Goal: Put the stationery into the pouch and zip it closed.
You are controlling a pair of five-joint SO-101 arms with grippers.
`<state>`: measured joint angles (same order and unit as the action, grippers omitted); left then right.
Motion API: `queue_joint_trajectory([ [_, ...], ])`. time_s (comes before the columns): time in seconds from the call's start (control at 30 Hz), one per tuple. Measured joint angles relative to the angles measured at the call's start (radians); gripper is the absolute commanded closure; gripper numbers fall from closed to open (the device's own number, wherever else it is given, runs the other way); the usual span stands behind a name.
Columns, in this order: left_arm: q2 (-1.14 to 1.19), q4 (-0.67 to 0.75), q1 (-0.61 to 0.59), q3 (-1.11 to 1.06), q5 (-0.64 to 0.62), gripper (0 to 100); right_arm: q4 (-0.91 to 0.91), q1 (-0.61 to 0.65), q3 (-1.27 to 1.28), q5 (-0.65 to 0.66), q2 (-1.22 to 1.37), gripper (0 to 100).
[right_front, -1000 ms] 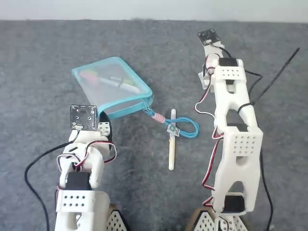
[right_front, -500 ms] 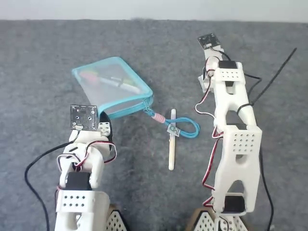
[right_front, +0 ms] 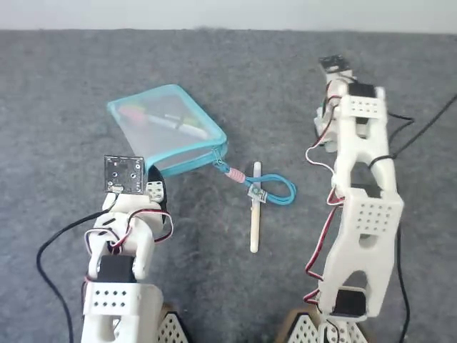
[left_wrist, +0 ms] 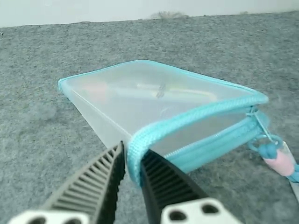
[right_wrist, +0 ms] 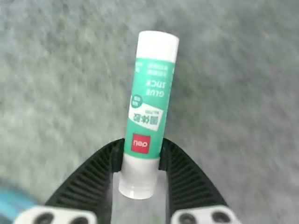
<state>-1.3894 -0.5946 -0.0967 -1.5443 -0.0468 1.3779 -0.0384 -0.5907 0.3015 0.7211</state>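
Everywhere across the table (right_front: 64, 78) lies a grey, short-piled, felt-like covering, and along its far edge a pale, plain wall (right_front: 228, 13) closes the room. On the left half of the table, just beyond the left arm (right_front: 121, 243), sits the translucent rectangular pouch with turquoise zip trim (right_front: 168, 132); a pink item and a white pen show faintly through its wall. The left arm's fingers (left_wrist: 100, 179) are clenched on the pouch's turquoise-edged near corner, the fabric rim pinched between the ribbed black pads. From the pouch's zip end a pink zip pull (right_front: 230, 171) leads to a blue looped cord (right_front: 280, 191), which lies on the grey covering and crosses over a slim white stick (right_front: 255, 214) resting near the middle of the table, between the two arms. The right arm (right_front: 360, 214) stretches toward the far right side, well apart from the pouch. Its fingers (right_wrist: 91, 175) are grasping a green-and-white glue stick with a white cap (right_wrist: 150, 107) by its base end, the capped end pointing away from the wrist over bare grey covering; whether the glue stick touches the surface cannot be told.
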Motion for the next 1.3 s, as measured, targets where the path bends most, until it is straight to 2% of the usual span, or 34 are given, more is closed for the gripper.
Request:
queue_joint_trajectory([
  [0.2,0.0,0.0,0.0,0.0,0.0,99,0.224,0.02,0.0,-0.005,-0.295,99.1],
  [0.33,0.0,0.0,0.0,0.0,0.0,99,0.37,0.132,0.006,-0.005,-0.511,99.1],
  [0.6,0.0,0.0,0.0,0.0,0.0,99,0.361,0.485,0.47,0.06,-0.916,99.1],
  [0.8,0.0,0.0,0.0,0.0,0.0,99,0.192,0.715,0.858,0.098,-1.18,99.2],
  [0.9,0.0,0.0,0.0,0.0,0.0,99,0.11,0.792,0.98,0.103,-1.22,99.2],
  [1.03,0.0,0.0,0.0,0.0,0.0,99,0.061,0.809,0.991,0.094,-1.217,99.2],
  [1.3,0.0,0.0,0.002,0.0,0.0,99,0.058,0.809,0.781,0.028,-0.911,99.2],
])
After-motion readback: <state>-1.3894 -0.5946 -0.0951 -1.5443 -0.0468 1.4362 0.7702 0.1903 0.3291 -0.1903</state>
